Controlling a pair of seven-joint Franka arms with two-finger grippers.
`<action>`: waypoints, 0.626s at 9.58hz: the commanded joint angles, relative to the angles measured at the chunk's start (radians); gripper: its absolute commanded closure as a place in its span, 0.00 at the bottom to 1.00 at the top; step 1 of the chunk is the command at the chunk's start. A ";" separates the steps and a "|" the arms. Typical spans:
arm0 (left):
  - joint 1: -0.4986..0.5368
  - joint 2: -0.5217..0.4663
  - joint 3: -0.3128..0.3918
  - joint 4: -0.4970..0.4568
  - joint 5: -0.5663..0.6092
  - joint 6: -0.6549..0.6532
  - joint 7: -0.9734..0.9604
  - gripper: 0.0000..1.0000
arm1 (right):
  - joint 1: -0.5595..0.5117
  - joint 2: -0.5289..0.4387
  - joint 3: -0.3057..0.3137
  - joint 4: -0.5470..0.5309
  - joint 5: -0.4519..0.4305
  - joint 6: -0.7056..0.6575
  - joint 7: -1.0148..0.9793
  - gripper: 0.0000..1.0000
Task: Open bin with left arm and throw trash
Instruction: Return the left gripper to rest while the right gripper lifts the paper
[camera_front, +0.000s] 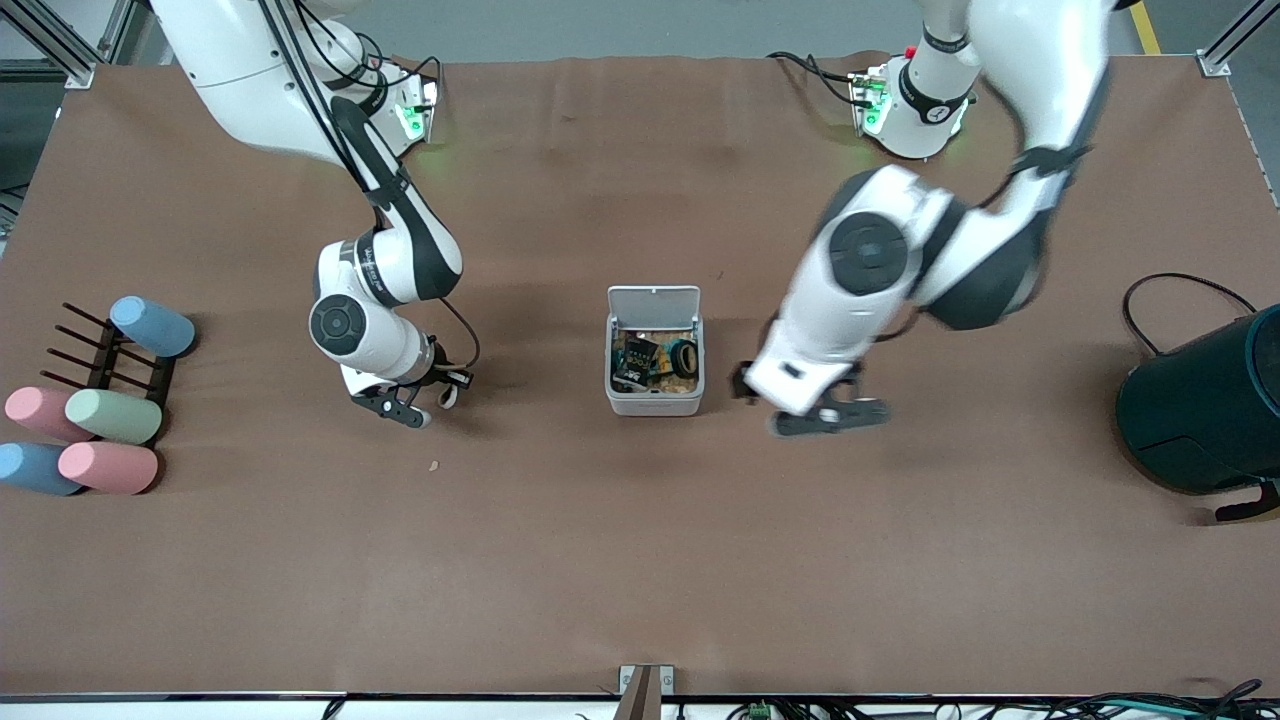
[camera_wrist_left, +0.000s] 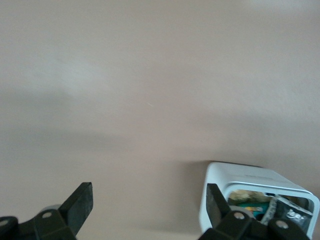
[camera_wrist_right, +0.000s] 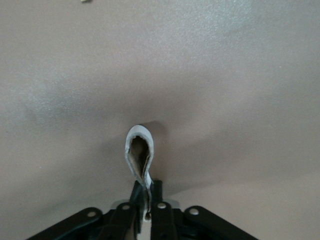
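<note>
- Bin (camera_front: 654, 400) stands mid-tabletop (camera_front: 640, 560) with its hinged lid (camera_front: 654, 302) tipped up; I see a black foil packet (camera_front: 634, 360) and a black tape roll (camera_front: 684, 358) already inside.
- My left hand (camera_front: 835, 415) is raised just beside the bin, toward the left arm's end, fingers spread wide and holding nothing.
- My right hand (camera_front: 425, 395) sits low over the tabletop toward the right arm's end, pinched tight on a white looped scrap of paper or card.
- I judge the opening step done and the throwing step in hand: next I must carry the scrap over the open bin and let go.
- White print shows on the packet, but I cannot read it; no brand is legible.
</note>
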 joint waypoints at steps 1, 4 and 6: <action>0.071 -0.066 -0.006 0.071 -0.052 -0.161 0.151 0.00 | -0.018 -0.024 0.015 0.021 -0.011 -0.045 -0.008 1.00; 0.215 -0.209 0.005 0.071 -0.142 -0.287 0.410 0.00 | 0.039 -0.079 0.035 0.329 0.024 -0.420 0.063 1.00; 0.211 -0.352 0.147 0.060 -0.185 -0.387 0.611 0.00 | 0.173 -0.072 0.035 0.472 0.033 -0.457 0.206 1.00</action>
